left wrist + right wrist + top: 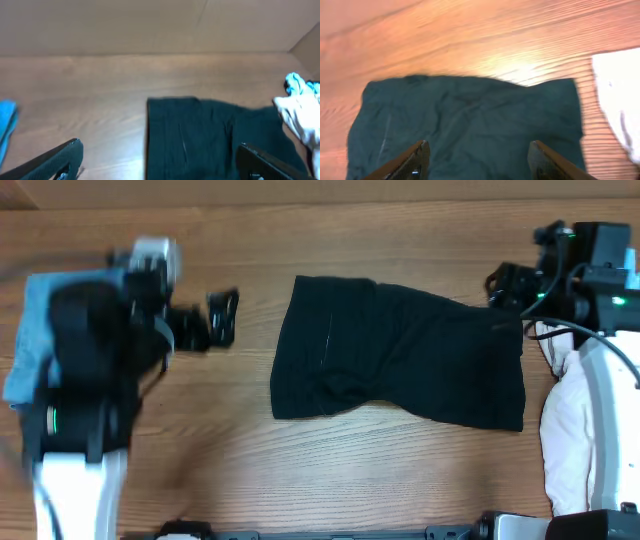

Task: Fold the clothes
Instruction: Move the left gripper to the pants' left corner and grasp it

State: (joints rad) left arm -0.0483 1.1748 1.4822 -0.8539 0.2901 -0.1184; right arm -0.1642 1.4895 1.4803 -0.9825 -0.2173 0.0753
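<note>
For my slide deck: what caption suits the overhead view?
Black shorts lie spread on the table between left arm and right arm.

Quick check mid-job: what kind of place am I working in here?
Looks like a robot test bench, probably a lab: a wooden table, a left arm and right arm at its ends, black shorts laid flat, a blue garment and white pile waiting.

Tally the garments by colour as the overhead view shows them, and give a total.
Black: 1, the black shorts-like piece spread flat in the middle
Blue: 2, the blue cloth at the far left, partly hidden, and a light-blue piece at the far right by the white heap
White: 1, the white heap at the far right; whether it holds more than one piece cannot be told
Total: at least 4
</note>
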